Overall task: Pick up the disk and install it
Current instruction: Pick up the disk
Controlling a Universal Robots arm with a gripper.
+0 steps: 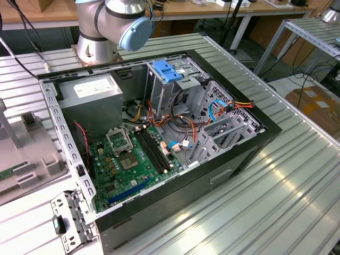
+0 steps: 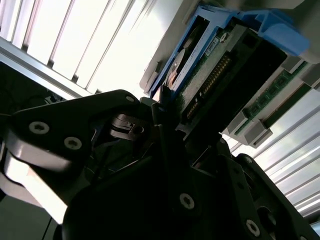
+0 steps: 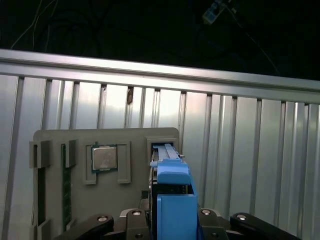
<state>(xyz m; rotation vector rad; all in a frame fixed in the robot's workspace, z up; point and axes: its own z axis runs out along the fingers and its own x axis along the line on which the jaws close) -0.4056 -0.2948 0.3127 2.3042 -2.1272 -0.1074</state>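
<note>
I judge this the pick-up step: my gripper (image 3: 169, 217) is closed on the disk (image 3: 173, 176), held edgewise, the grey tray (image 3: 55, 137) just beyond its tips, so lifting calls for a straight, untilted pull.

Setting: a robotics laboratory or workshop, fitted out for computer assembly.
Work surface: a ribbed silver aluminium-profile table (image 1: 276, 202) is used.
Equipment: a silver-and-blue robot arm base (image 1: 111, 21) is mounted beside an opened black desktop computer case (image 1: 175, 196).
Fixture: a grey moulded parts plate (image 3: 100, 205) is laid on the ribbed surface.
Background: light wooden workbenches (image 1: 212, 8) and a brown cardboard box (image 1: 313, 103) are seen.
</note>
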